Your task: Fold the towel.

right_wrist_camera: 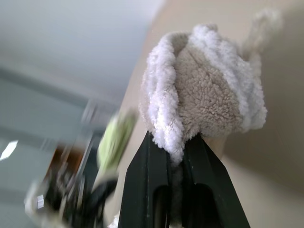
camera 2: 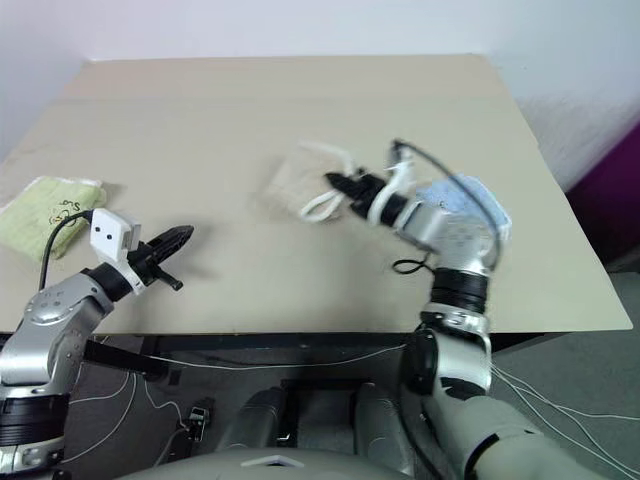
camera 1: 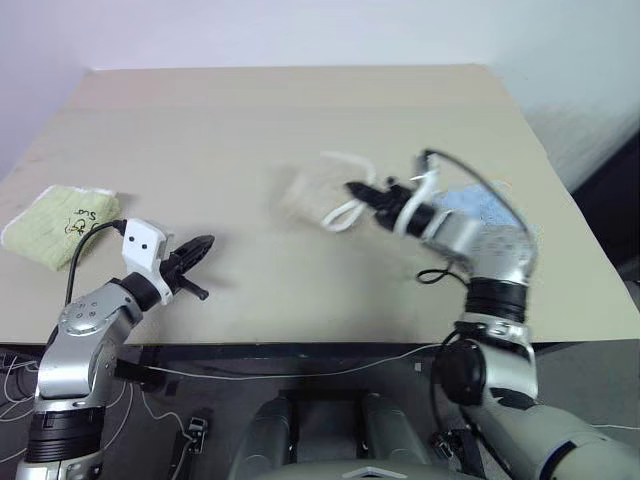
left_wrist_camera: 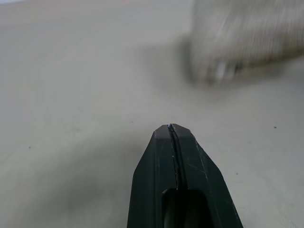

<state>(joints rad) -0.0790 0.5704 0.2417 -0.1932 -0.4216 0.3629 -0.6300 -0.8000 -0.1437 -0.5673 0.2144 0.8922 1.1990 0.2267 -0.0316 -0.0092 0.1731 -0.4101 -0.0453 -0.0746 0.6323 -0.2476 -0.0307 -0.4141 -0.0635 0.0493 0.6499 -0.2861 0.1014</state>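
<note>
Fluffy terry-cloth towel (right_wrist_camera: 209,95) w/ corded edging; smooth matt tabletop (camera 1: 300,120); matt black plastic fingers (left_wrist_camera: 190,180).

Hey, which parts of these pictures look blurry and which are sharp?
Left eye view: the right gripper and the towel are smeared, the green towel crisp. Left wrist view: the left gripper is sharp, the towel behind it soft. Right wrist view: the towel's pile is fairly clear, the background streaked.

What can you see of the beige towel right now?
The towel is beige terry cloth with thick white corded edging. It is bunched, not flat, and pinched at an edge by the right gripper, whose fingers are shut on it. In the head views it sits mid-table, blurred, white loops trailing.
</note>
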